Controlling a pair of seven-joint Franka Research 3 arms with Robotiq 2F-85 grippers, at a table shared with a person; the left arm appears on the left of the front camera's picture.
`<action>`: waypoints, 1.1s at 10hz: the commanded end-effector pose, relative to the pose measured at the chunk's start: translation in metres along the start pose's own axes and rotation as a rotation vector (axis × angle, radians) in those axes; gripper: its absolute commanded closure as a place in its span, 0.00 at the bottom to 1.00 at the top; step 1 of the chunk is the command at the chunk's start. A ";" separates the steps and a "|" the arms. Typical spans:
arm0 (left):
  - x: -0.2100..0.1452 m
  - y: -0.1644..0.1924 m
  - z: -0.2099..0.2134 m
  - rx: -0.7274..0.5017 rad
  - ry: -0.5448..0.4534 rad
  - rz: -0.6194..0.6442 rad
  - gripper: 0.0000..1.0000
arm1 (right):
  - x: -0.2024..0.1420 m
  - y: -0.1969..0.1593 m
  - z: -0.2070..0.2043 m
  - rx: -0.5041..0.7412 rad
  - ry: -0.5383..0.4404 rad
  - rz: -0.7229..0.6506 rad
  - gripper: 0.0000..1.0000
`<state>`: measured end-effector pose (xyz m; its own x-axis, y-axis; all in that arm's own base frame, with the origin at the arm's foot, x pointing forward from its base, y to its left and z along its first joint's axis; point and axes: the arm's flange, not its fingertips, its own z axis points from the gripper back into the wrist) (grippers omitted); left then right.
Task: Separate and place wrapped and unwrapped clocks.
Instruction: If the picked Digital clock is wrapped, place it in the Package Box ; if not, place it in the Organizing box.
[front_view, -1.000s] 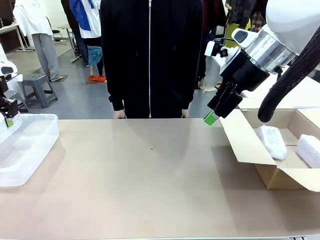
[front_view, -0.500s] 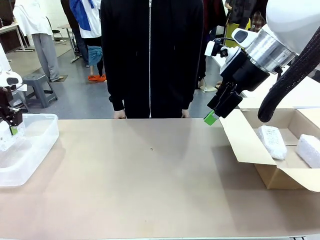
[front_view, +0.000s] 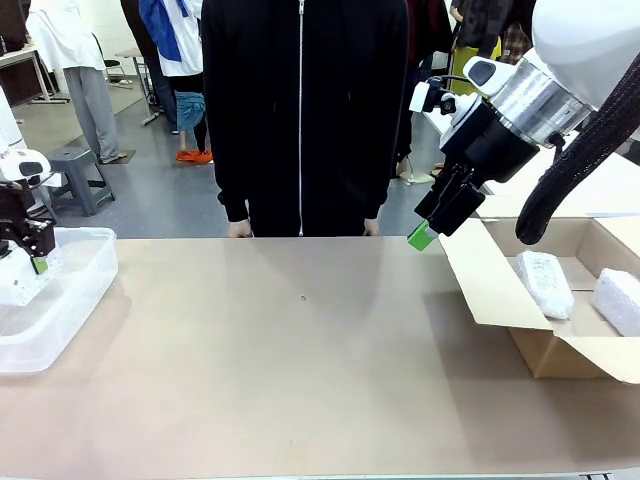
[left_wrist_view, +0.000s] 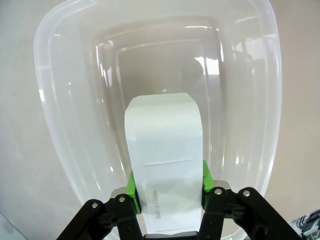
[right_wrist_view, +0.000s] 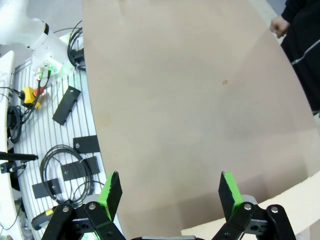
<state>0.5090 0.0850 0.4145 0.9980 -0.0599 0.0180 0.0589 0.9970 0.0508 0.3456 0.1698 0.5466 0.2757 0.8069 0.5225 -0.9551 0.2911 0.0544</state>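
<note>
My left gripper (left_wrist_view: 167, 181) is shut on the unwrapped clock (left_wrist_view: 162, 140), a smooth white rounded block, with the green pads (left_wrist_view: 132, 187) against its sides. It hangs in a clear plastic bin (left_wrist_view: 50, 115). From the front, that gripper (front_view: 32, 262) and the clock (front_view: 14, 285) are at the table's far left, inside the bin (front_view: 70, 300). Two wrapped clocks (front_view: 543, 283) (front_view: 618, 298), white bubble-wrap bundles, lie in a cardboard box (front_view: 490, 285) at the right. My right gripper (front_view: 424, 234) hovers open above the box's left flap, holding nothing; its fingers (right_wrist_view: 111, 192) stand wide over bare table.
A person in black stands at the far edge, hands (front_view: 238, 230) resting at the table's rim. The tan tabletop (front_view: 300, 350) stretches between bin and box. Cables and tools (right_wrist_view: 60, 165) lie off the table's side in the right wrist view.
My left gripper has come down and slightly right with the unwrapped clock, lowering it into the clear bin. The right arm has not moved.
</note>
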 end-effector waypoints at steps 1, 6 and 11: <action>0.002 0.002 -0.003 -0.018 -0.015 -0.042 0.00 | 0.003 0.000 0.000 0.010 0.001 -0.017 0.00; 0.001 0.002 -0.003 -0.009 0.005 -0.050 0.00 | 0.003 0.000 0.000 0.010 0.001 -0.017 0.00; -0.014 -0.004 0.018 -0.040 0.041 -0.008 0.00 | 0.003 0.000 0.000 0.010 0.001 -0.017 0.00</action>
<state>0.5050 0.0834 0.4161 0.9965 -0.0839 -0.0067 0.0841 0.9956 0.0413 0.3456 0.1698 0.5465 0.2758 0.8069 0.5224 -0.9551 0.2911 0.0546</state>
